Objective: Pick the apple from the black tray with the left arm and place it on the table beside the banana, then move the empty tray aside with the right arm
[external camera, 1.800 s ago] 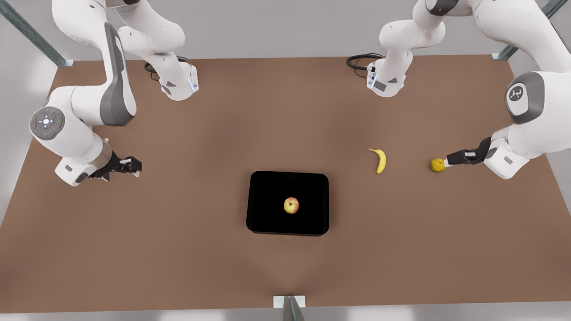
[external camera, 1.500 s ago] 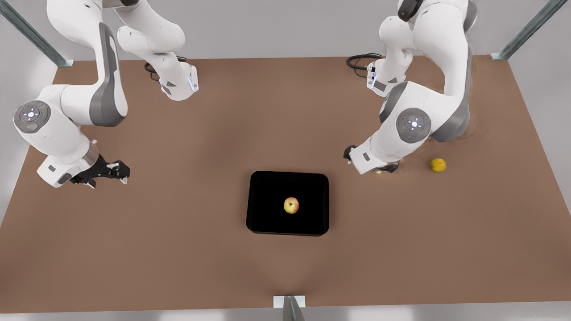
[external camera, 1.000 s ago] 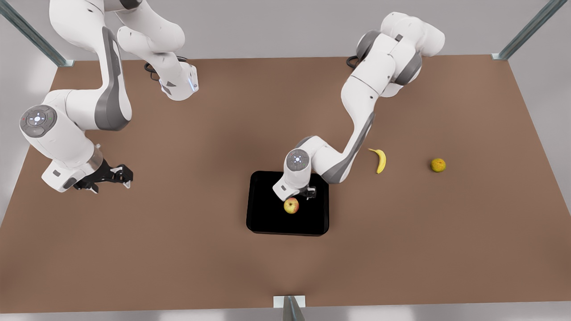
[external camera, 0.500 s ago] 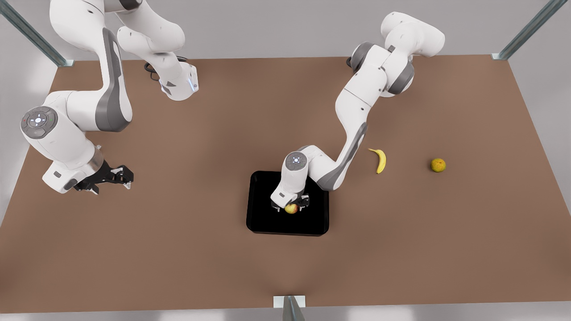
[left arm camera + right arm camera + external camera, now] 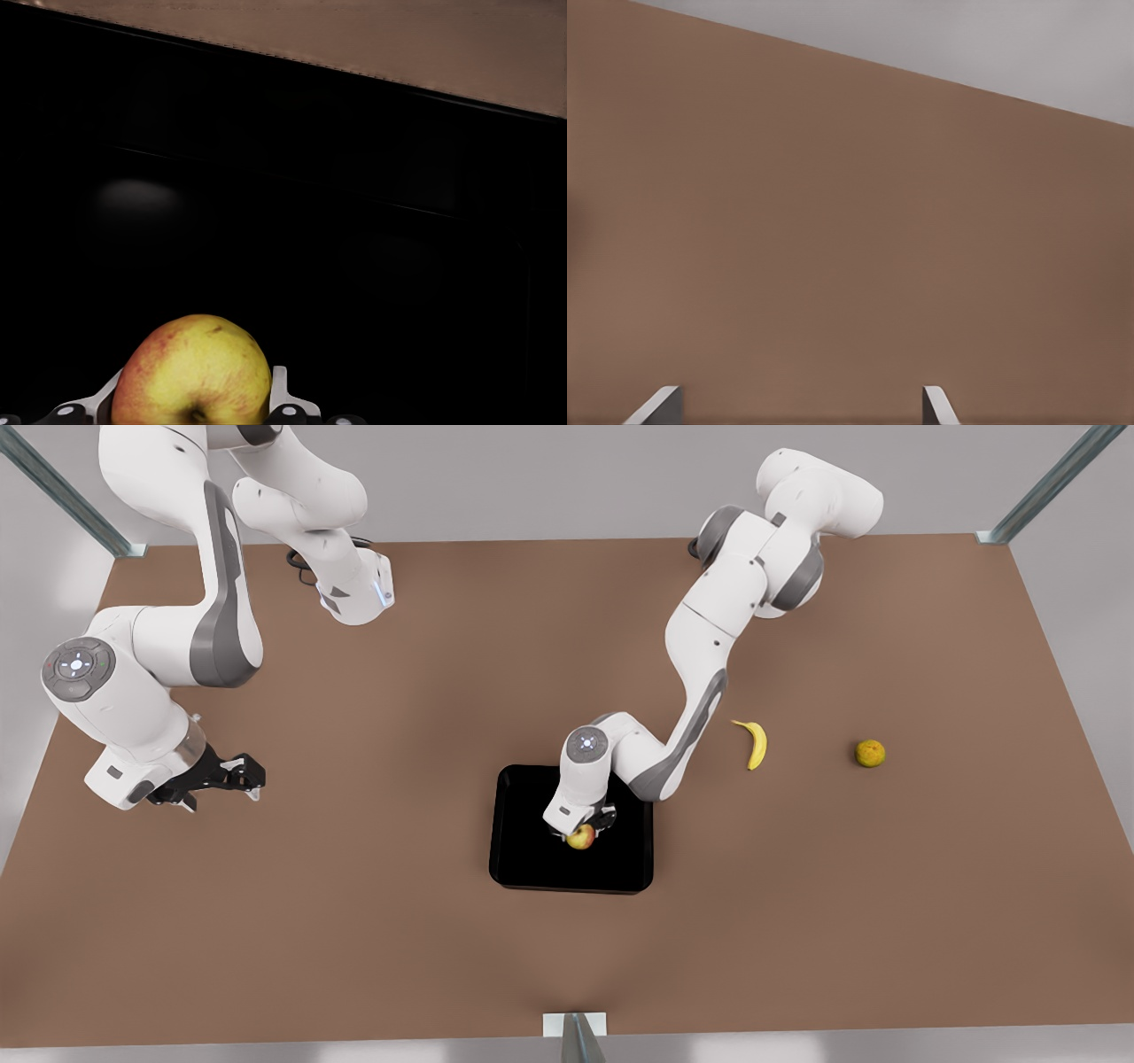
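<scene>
A red-yellow apple [image 5: 582, 838] [image 5: 190, 372] sits in the middle of the black tray [image 5: 523, 859] [image 5: 354, 221]. My left gripper [image 5: 581, 833] [image 5: 195, 388] reaches down into the tray from the front view's right, and its fingers [image 5: 280, 390] press both sides of the apple. The yellow banana [image 5: 755, 744] lies on the table to the tray's right in the front view. Far off at the front view's left, my right gripper [image 5: 251, 773] [image 5: 799, 395] waits open over bare table, holding nothing.
A small yellow-orange fruit [image 5: 870, 753] lies to the right of the banana in the front view. The brown table [image 5: 354, 921] spreads wide around the tray. Both arm bases stand at the back edge.
The left arm swung in from the front view's right, came down over the tray and closed its fingers on the apple. The right arm shifted only slightly.
</scene>
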You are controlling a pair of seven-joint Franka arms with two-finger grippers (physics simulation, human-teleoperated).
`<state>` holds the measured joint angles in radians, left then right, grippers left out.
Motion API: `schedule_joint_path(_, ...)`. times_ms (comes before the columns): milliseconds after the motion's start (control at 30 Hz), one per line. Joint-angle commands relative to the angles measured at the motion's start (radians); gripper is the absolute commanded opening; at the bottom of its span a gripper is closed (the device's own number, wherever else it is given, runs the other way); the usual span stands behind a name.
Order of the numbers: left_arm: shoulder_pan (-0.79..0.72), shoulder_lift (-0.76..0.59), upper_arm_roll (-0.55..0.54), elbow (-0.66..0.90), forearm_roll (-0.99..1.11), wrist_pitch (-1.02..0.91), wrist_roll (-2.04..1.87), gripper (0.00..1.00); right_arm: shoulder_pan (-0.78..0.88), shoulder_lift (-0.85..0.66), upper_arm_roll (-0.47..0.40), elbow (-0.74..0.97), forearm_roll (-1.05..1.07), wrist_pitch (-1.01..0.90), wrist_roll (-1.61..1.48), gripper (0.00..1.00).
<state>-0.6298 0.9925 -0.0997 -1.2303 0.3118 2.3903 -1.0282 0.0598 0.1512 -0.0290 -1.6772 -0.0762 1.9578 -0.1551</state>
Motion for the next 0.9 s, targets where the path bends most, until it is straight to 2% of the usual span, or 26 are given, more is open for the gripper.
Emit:
schedule_joint_path(0, -0.001, -0.038, 0.0, 0.002, -0.004, -0.115, -0.076, 0.65, 0.0, -0.001, 0.0, 0.001, 0.001, 0.0, -0.004, 1.0)
schedule_joint_path(100, 0.009, -0.094, -0.002, 0.012, -0.01, -0.223, -0.041, 0.65, 0.0, -0.001, 0.0, 0.001, 0.001, 0.0, -0.004, 1.0)
schedule_joint_path(200, 0.073, -0.222, -0.002, 0.002, -0.076, -0.443, 0.178, 0.66, 0.002, 0.001, 0.001, 0.001, 0.004, 0.001, -0.004, 1.0)
schedule_joint_path(233, 0.119, -0.294, -0.002, -0.044, -0.125, -0.474, 0.246, 0.66, 0.063, 0.025, 0.011, 0.025, 0.012, 0.003, 0.015, 1.0)
schedule_joint_path(267, 0.186, -0.385, -0.003, -0.172, -0.138, -0.41, 0.31, 0.66, 0.107, 0.033, 0.011, 0.042, 0.01, 0.0, 0.109, 1.0)
schedule_joint_path(333, 0.282, -0.489, -0.002, -0.296, -0.172, -0.382, 0.464, 0.66, 0.193, 0.033, 0.012, 0.043, 0.007, -0.004, 0.25, 1.0)
schedule_joint_path(367, 0.341, -0.54, -0.002, -0.432, -0.172, -0.255, 0.533, 0.66, 0.23, 0.031, 0.012, 0.043, 0.01, -0.005, 0.273, 1.0)
schedule_joint_path(467, 0.441, -0.511, 0.0, -0.646, -0.172, 0.044, 0.648, 0.66, 0.314, 0.034, 0.012, 0.043, 0.012, -0.005, 0.387, 1.0)
schedule_joint_path(533, 0.458, -0.44, 0.0, -0.652, -0.171, 0.049, 0.662, 0.68, 0.341, 0.057, 0.012, 0.042, 0.023, -0.002, 0.39, 1.0)
schedule_joint_path(567, 0.46, -0.427, 0.0, -0.655, -0.172, 0.049, 0.663, 0.7, 0.376, 0.094, 0.012, 0.043, 0.029, 0.009, 0.465, 1.0)
schedule_joint_path(600, 0.464, -0.411, 0.0, -0.653, -0.171, 0.047, 0.663, 0.78, 0.379, 0.136, 0.017, 0.05, 0.085, 0.012, 0.575, 1.0)
schedule_joint_path(633, 0.464, -0.411, 0.0, -0.655, -0.171, 0.047, 0.663, 1.0, 0.377, 0.186, 0.023, 0.102, 0.191, 0.012, 0.658, 1.0)
schedule_joint_path(667, 0.464, -0.411, 0.0, -0.653, -0.171, 0.047, 0.663, 1.0, 0.391, 0.231, 0.026, 0.142, 0.204, 0.013, 0.739, 0.96)
schedule_joint_path(700, 0.464, -0.426, 0.0, -0.65, -0.171, 0.038, 0.665, 1.0, 0.42, 0.266, 0.026, 0.149, 0.202, 0.033, 0.798, 0.98)
schedule_joint_path(767, 0.466, -0.511, 0.006, -0.594, -0.169, -0.15, 0.734, 1.0, 0.442, 0.307, 0.024, 0.149, 0.204, 0.177, 0.838, 1.0)
schedule_joint_path(800, 0.496, -0.563, 0.006, -0.453, -0.175, -0.437, 0.88, 1.0, 0.442, 0.332, 0.024, 0.146, 0.204, 0.211, 0.838, 1.0)
schedule_joint_path(833, 0.557, -0.577, 0.008, -0.182, -0.261, -0.811, 1.156, 1.0, 0.443, 0.363, 0.024, 0.146, 0.205, 0.239, 0.867, 1.0)
schedule_joint_path(867, 0.605, -0.575, 0.015, -0.014, -0.286, -1.029, 1.185, 1.0, 0.451, 0.373, 0.024, 0.146, 0.205, 0.254, 0.891, 1.0)
